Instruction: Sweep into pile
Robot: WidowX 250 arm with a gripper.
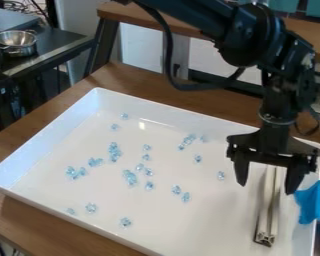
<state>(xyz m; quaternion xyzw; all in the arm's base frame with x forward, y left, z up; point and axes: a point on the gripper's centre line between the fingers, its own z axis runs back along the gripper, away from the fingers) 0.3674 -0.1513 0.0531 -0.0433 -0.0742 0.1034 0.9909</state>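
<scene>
Many small pale-blue crystals (130, 177) lie scattered in loose clusters and singly across the floor of the white tray (169, 215), mostly its left and middle parts. The black gripper (265, 188) hangs over the tray's right side, its jaws wide apart. A long metal bar (268, 210) extends below and between them, toward the near rim. A bright blue cloth (315, 202) overlaps the tray's right edge.
</scene>
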